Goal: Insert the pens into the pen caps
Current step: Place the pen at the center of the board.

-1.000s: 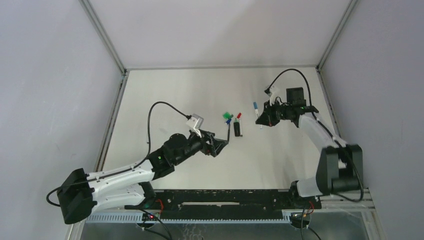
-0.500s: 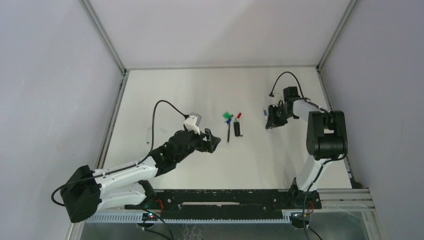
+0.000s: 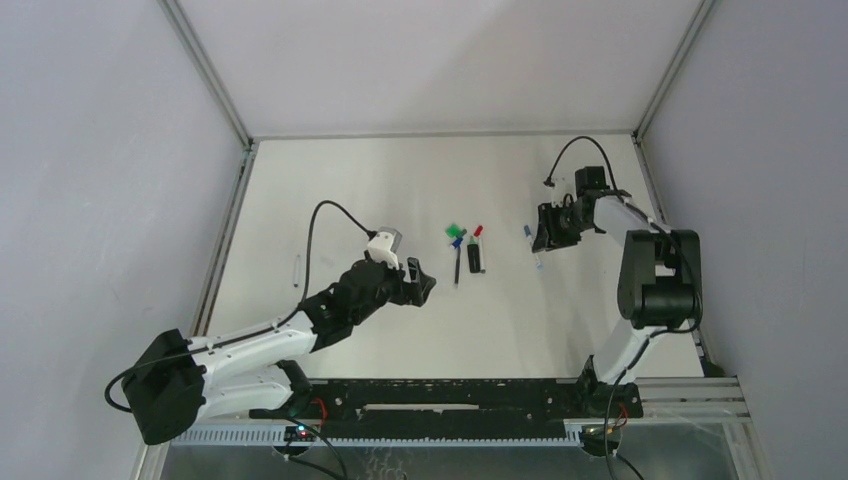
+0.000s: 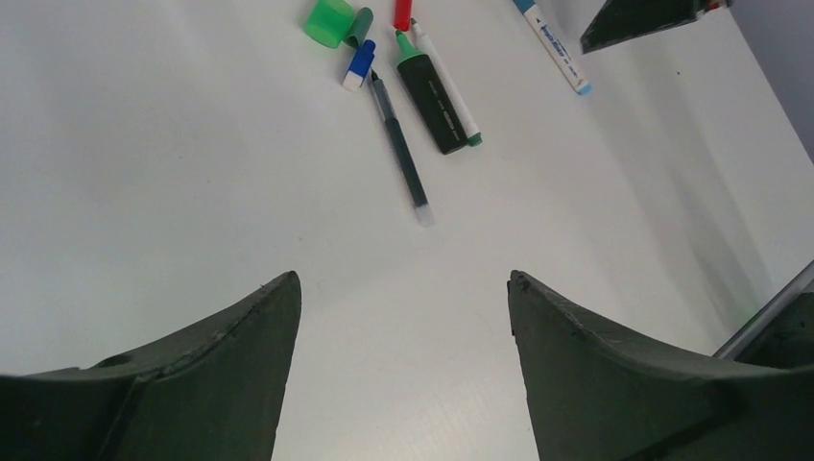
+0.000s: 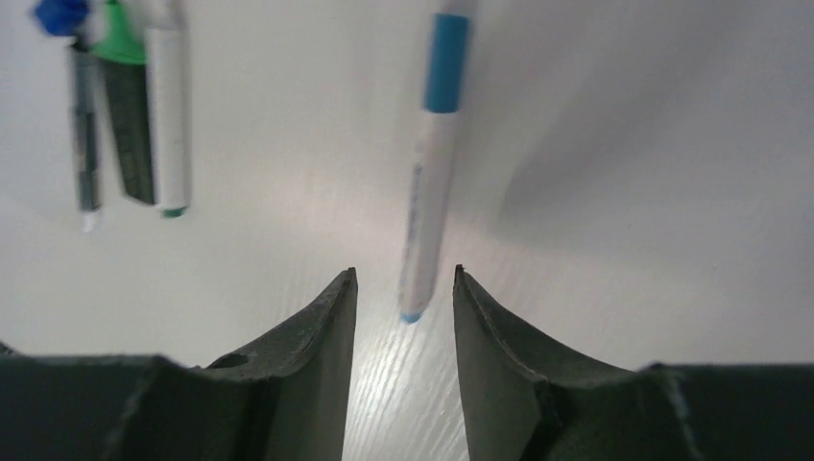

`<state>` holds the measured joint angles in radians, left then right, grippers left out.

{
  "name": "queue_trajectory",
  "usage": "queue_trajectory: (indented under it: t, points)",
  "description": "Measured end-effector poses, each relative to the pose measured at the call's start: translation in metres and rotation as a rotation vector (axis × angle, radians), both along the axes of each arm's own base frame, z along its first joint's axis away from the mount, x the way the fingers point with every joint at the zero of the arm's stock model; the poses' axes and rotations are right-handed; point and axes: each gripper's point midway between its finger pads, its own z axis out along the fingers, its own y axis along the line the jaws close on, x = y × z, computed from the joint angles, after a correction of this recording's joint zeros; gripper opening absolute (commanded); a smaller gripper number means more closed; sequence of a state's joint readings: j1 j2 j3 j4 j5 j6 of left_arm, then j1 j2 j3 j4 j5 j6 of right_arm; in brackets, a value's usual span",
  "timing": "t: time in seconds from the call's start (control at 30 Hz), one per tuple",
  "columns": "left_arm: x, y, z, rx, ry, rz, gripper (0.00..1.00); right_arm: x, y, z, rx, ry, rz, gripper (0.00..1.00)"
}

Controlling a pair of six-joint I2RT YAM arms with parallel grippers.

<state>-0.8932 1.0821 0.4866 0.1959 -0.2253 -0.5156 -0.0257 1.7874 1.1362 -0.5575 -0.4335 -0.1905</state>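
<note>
**Blue-banded pen lying free; next pen and cap waiting in the cluster**

The slim white pen with a blue band [image 5: 427, 182] is lying flat on the white table [image 3: 400, 180]. Its pale-blue near end is sitting between the fingers of the right pincer [image 5: 403, 279], whose jaws are standing partly apart with a gap on either side, so nothing is being gripped. Whether its far end is carrying a seated cap cannot be told.

To its left, well apart, most of the remaining items are lying bunched together:

- a thin dark pen [image 4: 398, 144]
- a thick black-barrelled marker with a green tip [image 4: 432, 91]
- a white pen with a red end [image 4: 451, 96]
- a short green plastic cap [image 4: 329, 21]
- a small blue cap [image 4: 360, 63]

The left pincer [image 4: 403, 279] is hovering wide and empty, near that bunch.

This is looking like a hand-over between pens. The next move is calling for one pincer to pick a single pen out of tightly packed neighbours.
</note>
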Motion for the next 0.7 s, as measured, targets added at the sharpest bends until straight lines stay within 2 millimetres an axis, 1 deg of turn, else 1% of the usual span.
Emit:
queue_trajectory:
  t: [0.03, 0.1, 0.17, 0.27, 0.4, 0.53, 0.6, 0.7]
  points:
    - [0.0, 0.001, -0.001, 0.003, 0.002, 0.001, 0.82, 0.0, 0.002, 0.007, 0.009, -0.017, 0.013, 0.49]
    - [0.0, 0.002, -0.002, 0.01, 0.005, 0.008, 0.81, -0.001, 0.007, 0.028, 0.034, -0.072, 0.05, 0.49]
    - [0.001, 0.005, -0.005, 0.021, 0.011, 0.017, 0.81, -0.003, 0.013, 0.052, 0.063, -0.137, 0.089, 0.49]
    - [0.003, 0.012, -0.008, 0.046, 0.016, 0.045, 0.8, -0.009, 0.025, 0.095, 0.115, -0.262, 0.162, 0.49]
    - [0.006, 0.025, -0.01, 0.084, 0.019, 0.096, 0.8, -0.019, 0.036, 0.139, 0.18, -0.392, 0.234, 0.49]
    - [0.013, 0.036, -0.01, 0.119, 0.015, 0.156, 0.79, -0.031, 0.046, 0.166, 0.241, -0.473, 0.29, 0.49]
    - [0.017, 0.042, -0.008, 0.124, 0.013, 0.191, 0.77, -0.039, 0.05, 0.173, 0.265, -0.496, 0.314, 0.49]
    - [0.027, 0.057, -0.009, 0.118, 0.024, 0.268, 0.73, -0.049, 0.055, 0.18, 0.295, -0.521, 0.341, 0.49]
